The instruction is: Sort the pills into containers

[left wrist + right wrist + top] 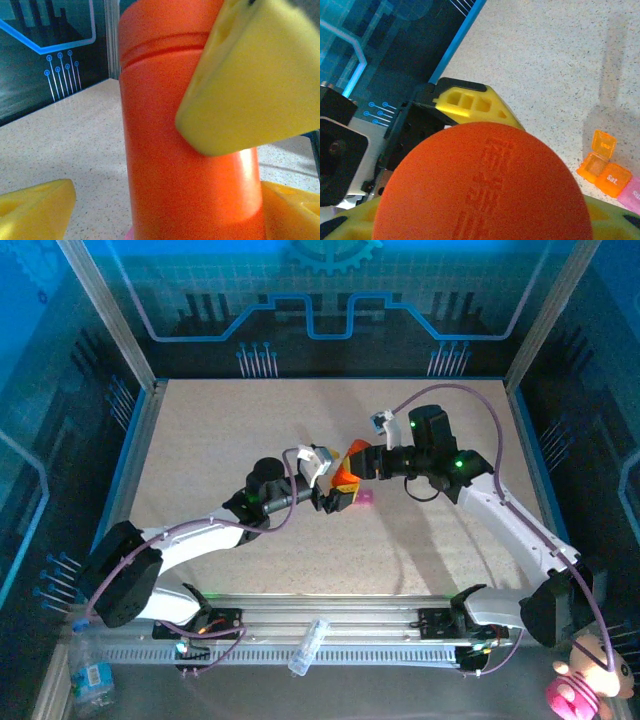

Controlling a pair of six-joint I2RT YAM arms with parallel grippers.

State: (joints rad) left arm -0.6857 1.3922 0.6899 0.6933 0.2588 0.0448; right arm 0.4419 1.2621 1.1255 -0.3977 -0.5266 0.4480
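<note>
- Containers [611, 175]: the strip lies flat on the table [220, 440], below the orange bottle [347, 478], on its near-right side. From the top, the pink end peeks out past the bottle.
- On my right wrist cam I see two orange compartments, then a pink one. The end orange one has its lid flipped up; the next reads "Sat."
- Orange bottle: tilted, held in the air above mid-table, cap on, both grippers at it.
- Right gripper [358, 460]: pinching the bottle high up, by the cap. One yellow finger [260, 75] lies flat against its side.
- Left gripper [338, 500]: spread, straddling the bottle low down. One finger [35, 210] stands clear of it, with bare table between. On the other side, I can't tell if it touches.
</note>
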